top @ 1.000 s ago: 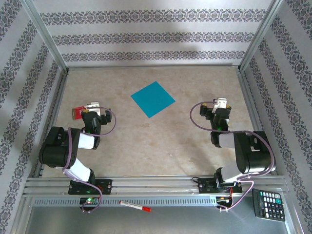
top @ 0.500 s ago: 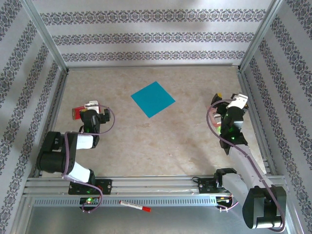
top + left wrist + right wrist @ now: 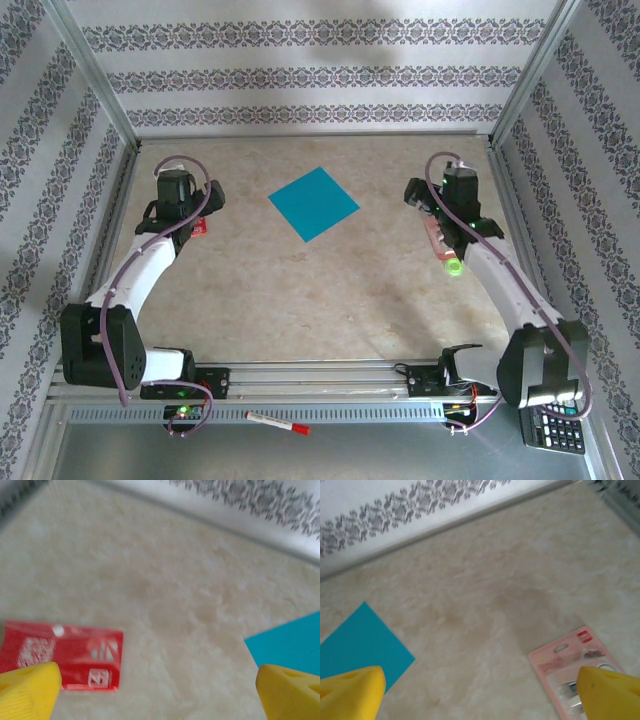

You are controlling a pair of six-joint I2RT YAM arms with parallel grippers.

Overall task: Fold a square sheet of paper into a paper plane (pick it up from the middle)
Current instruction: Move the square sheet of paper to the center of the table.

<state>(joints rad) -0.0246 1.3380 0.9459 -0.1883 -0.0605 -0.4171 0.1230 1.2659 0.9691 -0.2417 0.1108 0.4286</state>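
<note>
The square sheet of paper (image 3: pixel 314 203) lies flat. My left gripper (image 3: pixel 159 692) hangs to its left and my right gripper (image 3: pixel 480 695) to its right, both spread wide and empty. I judge it light, floppy and easily creased, so I'd pinch its middle gently.

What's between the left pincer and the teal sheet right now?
Only bare tabletop, seen in the top external and left wrist views, separates the left pincer from the square sheet of paper.
</note>
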